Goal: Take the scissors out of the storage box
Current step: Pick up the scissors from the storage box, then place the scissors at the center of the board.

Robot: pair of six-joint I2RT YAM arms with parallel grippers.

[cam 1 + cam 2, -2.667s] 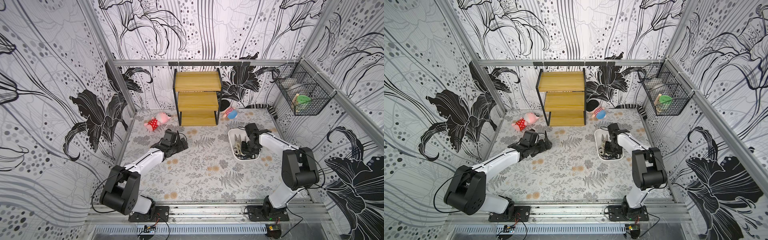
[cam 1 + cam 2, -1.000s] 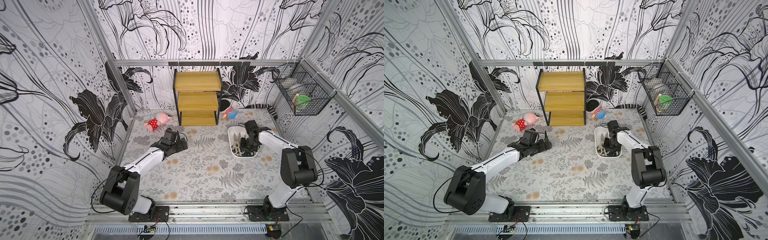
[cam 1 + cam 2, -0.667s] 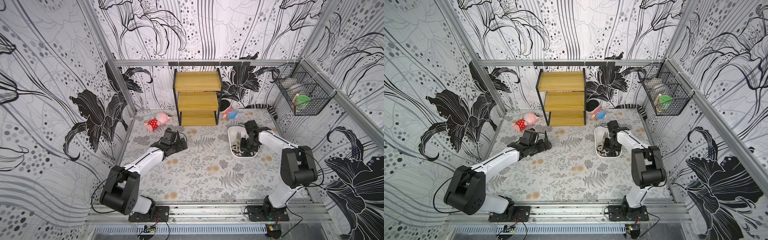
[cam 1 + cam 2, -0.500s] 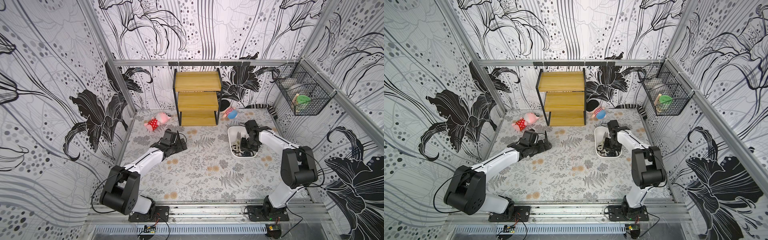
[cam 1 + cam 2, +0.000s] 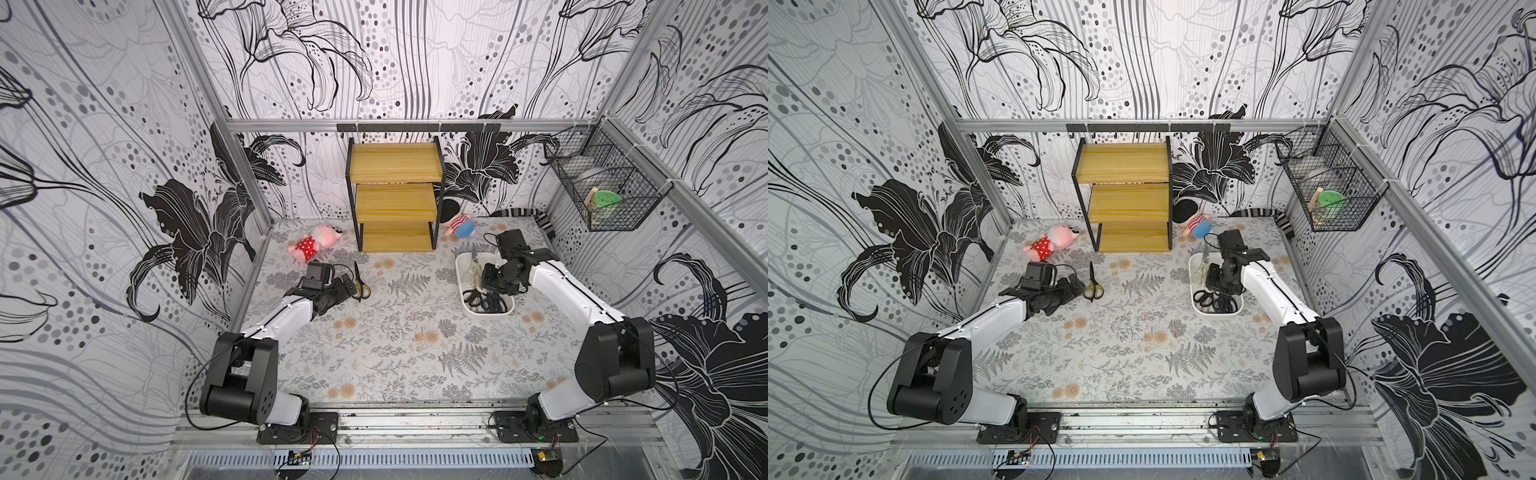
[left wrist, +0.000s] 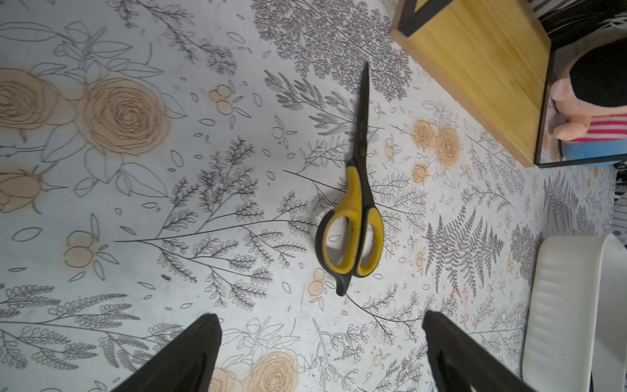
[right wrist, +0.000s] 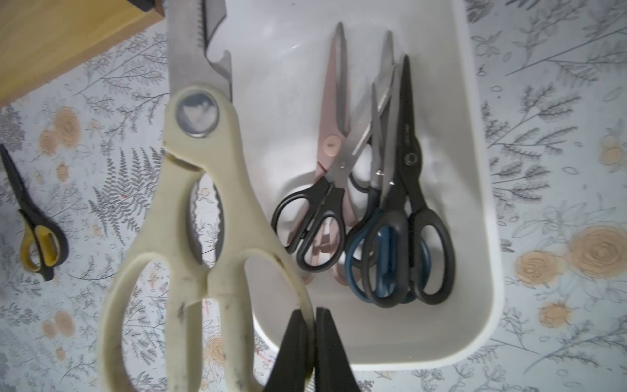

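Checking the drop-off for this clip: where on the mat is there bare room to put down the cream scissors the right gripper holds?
Widest free patch: the mat between the yellow-black scissors and the storage box, running toward the front edge. Crowded: the back edge by the wooden shelf, pink plush toy and striped plush toy, and the box itself.

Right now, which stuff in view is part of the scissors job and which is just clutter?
Job: cream scissors in the right pincer; yellow-black scissors on the table; other scissors in the storage box.
Clutter: pink plush toy; striped doll; wooden shelf; wire basket.
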